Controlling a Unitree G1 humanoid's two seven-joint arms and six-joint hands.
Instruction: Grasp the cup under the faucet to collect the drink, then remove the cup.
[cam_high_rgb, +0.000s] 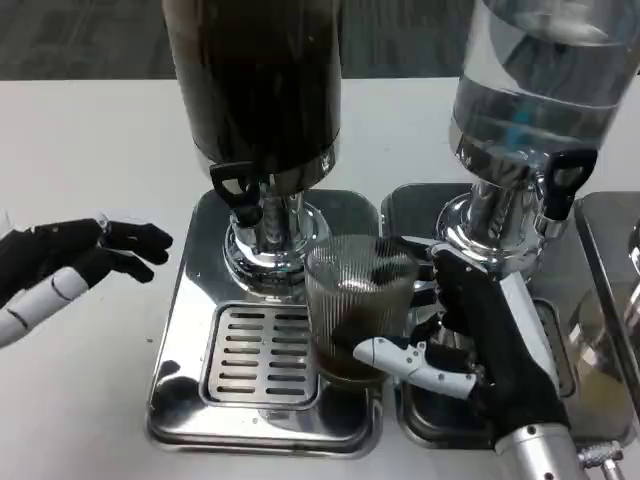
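Observation:
A clear ribbed cup (358, 308) with dark drink in its bottom is held above the right edge of the left dispenser's drip tray (262, 355). My right hand (480, 340) wraps it from the right, thumb across the front and fingers behind. The dark-drink dispenser (255, 80) rises above, with its black faucet lever (238, 192) left of the cup. My left hand (70, 265) hovers over the table left of the tray, fingers spread, holding nothing.
A second dispenser (540, 90) holding clear liquid stands at the right on its own chrome base (470, 230), with a black lever (562, 182). Another metal tray edge (610, 260) shows at far right. White table (90, 150) lies to the left.

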